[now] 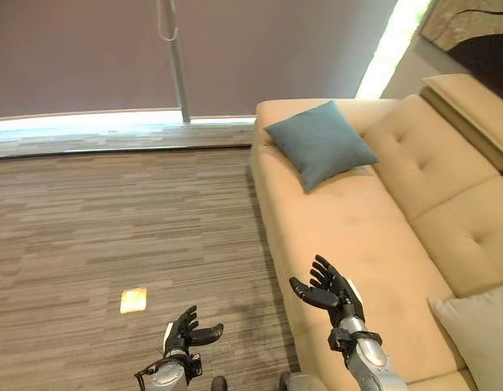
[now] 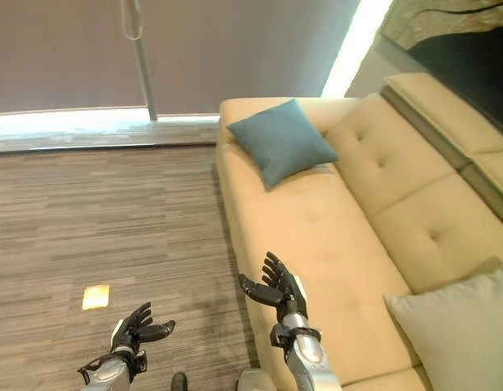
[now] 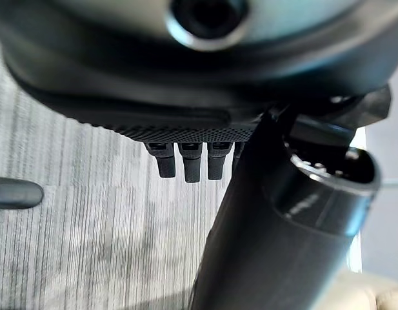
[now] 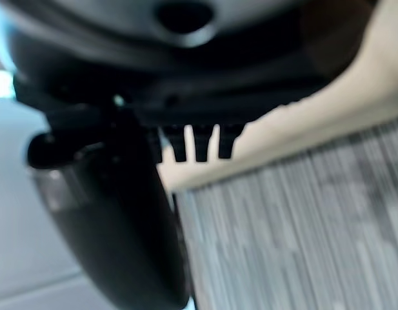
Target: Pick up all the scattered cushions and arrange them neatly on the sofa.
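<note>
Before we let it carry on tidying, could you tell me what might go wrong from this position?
1. Both hands are empty: left hand open over the carpet, right hand open over the sofa edge, so a cushion out of sight could be missed.
2. The teal cushion lies tilted at the far end and may get skipped.
3. The grey cushion sits at the near end; the right arm's swing might knock it.
</note>
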`<state>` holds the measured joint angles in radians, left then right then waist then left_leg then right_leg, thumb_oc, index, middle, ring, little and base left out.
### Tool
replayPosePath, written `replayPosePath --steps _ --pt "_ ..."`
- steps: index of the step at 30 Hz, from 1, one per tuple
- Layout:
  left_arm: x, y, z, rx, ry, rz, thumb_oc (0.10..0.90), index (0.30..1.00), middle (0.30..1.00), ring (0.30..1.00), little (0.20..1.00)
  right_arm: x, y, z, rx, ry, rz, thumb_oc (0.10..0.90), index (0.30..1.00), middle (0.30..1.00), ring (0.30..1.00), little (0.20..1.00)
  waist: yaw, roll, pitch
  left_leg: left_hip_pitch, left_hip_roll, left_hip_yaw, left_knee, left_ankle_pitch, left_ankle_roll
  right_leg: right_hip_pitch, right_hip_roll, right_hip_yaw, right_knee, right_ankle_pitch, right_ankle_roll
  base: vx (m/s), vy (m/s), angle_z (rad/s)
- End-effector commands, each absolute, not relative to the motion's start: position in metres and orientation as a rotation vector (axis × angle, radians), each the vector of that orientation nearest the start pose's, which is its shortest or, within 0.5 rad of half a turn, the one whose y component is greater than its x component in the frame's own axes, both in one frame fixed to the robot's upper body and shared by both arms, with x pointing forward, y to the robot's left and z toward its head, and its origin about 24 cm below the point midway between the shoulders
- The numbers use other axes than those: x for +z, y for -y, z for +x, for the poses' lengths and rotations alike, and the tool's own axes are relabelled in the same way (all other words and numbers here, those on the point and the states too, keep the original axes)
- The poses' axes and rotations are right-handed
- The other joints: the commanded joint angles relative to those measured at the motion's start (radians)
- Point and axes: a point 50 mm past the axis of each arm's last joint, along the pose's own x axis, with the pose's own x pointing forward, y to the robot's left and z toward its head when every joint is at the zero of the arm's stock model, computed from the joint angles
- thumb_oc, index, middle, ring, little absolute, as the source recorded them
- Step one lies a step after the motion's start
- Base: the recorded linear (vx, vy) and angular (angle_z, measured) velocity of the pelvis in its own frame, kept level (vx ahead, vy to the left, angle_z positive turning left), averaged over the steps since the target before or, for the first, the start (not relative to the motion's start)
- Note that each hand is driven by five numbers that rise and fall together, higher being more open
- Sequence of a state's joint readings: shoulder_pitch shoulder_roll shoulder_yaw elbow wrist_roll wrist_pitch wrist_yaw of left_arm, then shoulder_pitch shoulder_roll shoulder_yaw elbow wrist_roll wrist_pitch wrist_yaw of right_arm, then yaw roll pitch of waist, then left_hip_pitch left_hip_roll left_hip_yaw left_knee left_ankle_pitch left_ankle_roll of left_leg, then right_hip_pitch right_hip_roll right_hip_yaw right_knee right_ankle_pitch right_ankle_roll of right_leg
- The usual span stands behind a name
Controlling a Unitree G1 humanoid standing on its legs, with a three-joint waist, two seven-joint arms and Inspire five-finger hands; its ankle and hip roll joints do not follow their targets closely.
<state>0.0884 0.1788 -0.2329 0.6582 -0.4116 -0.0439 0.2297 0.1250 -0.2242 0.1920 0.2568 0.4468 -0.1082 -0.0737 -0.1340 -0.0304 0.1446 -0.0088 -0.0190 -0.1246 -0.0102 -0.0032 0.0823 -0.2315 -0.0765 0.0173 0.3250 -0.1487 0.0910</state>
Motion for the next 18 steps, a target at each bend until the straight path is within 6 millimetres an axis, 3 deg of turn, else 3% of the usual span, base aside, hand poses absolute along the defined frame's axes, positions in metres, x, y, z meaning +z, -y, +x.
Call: replayPosePath --steps 1,5,6,9,11,12,13,14,16,18 --pt "-0.083 -0.165 0.202 0.126 -0.535 -0.049 0.8 0.9 0.9 0.9 0.9 0.011 0.172 0.241 0.019 -0.067 0.216 0.8 0.9 0.9 0.9 0.9 -0.019 -0.015 0.027 0.103 -0.052 0.05 0.089 -0.206 -0.056 0.0 0.021 0.043 -0.009 0.081 0.035 0.13 -0.057 0.76" --pt "-0.083 -0.161 0.202 0.101 -0.532 -0.034 0.8 0.9 0.9 0.9 0.9 0.012 0.166 0.243 0.054 -0.065 0.214 0.8 0.9 0.9 0.9 0.9 -0.029 -0.016 0.031 0.125 -0.063 -0.004 0.088 -0.197 -0.062 -0.04 0.073 0.073 -0.004 0.095 0.029 0.19 -0.098 0.62" --pt "-0.083 -0.159 0.203 0.089 -0.529 -0.023 0.8 0.9 0.9 0.9 0.9 0.01 0.164 0.241 0.071 -0.075 0.223 0.8 0.9 0.9 0.9 0.9 -0.03 -0.021 0.022 0.134 -0.069 -0.057 0.114 -0.197 -0.078 -0.007 0.085 0.082 -0.036 0.089 0.005 0.2 -0.149 0.28" --pt "-0.083 -0.158 0.198 0.076 -0.53 -0.026 0.8 0.9 0.9 0.9 0.9 0.008 0.164 0.239 0.091 -0.085 0.214 0.8 0.9 0.9 0.9 0.9 -0.026 -0.019 0.003 0.134 -0.054 -0.065 0.153 -0.203 -0.097 0.019 0.097 0.068 -0.051 0.058 -0.022 0.27 -0.18 0.65" --pt "-0.081 -0.158 0.199 0.067 -0.522 -0.023 0.8 0.9 0.9 0.9 0.9 0.008 0.165 0.238 0.106 -0.089 0.199 0.8 0.9 0.9 0.9 0.9 -0.027 -0.024 0.011 0.068 -0.035 -0.002 0.297 -0.146 -0.144 0.057 0.094 0.051 -0.082 0.048 -0.036 0.16 -0.147 0.53" --pt "-0.078 -0.158 0.202 0.056 -0.509 -0.014 0.8 0.9 0.9 0.9 0.9 0.009 0.166 0.237 0.111 -0.088 0.191 0.8 0.9 0.9 0.9 0.9 -0.024 -0.039 0.03 -0.023 -0.014 0.067 0.436 -0.107 -0.17 0.084 0.077 0.037 -0.104 0.046 -0.047 0.03 -0.257 0.52" --pt "-0.074 -0.159 0.206 0.045 -0.491 -0.001 0.8 0.9 0.9 0.9 0.9 0.007 0.169 0.236 0.103 -0.094 0.176 0.8 0.9 0.9 0.9 0.9 -0.009 -0.065 0.063 -0.125 0.042 0.21 0.602 -0.099 -0.163 0.129 0.062 0.001 -0.138 0.039 -0.069 0.06 -0.316 0.6" --pt "-0.072 -0.159 0.208 0.04 -0.482 0.009 0.8 0.9 0.9 0.9 0.9 0.007 0.169 0.237 0.101 -0.094 0.169 0.8 0.9 0.9 0.9 0.9 -0.006 -0.074 0.068 -0.147 0.071 0.273 0.623 -0.107 -0.157 0.144 0.058 -0.015 -0.147 0.03 -0.076 0.12 -0.295 0.49" --pt "-0.069 -0.158 0.211 0.017 -0.472 0.025 0.8 0.9 0.9 0.9 0.9 0.008 0.171 0.237 0.095 -0.092 0.161 0.8 0.9 0.9 0.9 0.9 0.002 -0.077 0.07 -0.179 0.095 0.332 0.604 -0.142 -0.14 0.167 0.055 -0.032 -0.156 0.012 -0.08 0.2 -0.083 0.59" --pt "-0.069 -0.157 0.208 -0.013 -0.474 0.048 0.8 0.9 0.9 0.9 0.9 0.005 0.17 0.236 0.093 -0.11 0.155 0.8 0.9 0.9 0.9 0.9 0.01 -0.086 0.052 -0.2 0.127 0.364 0.44 -0.187 -0.116 0.189 0.049 -0.046 -0.153 -0.022 -0.068 0.26 0.035 0.49"
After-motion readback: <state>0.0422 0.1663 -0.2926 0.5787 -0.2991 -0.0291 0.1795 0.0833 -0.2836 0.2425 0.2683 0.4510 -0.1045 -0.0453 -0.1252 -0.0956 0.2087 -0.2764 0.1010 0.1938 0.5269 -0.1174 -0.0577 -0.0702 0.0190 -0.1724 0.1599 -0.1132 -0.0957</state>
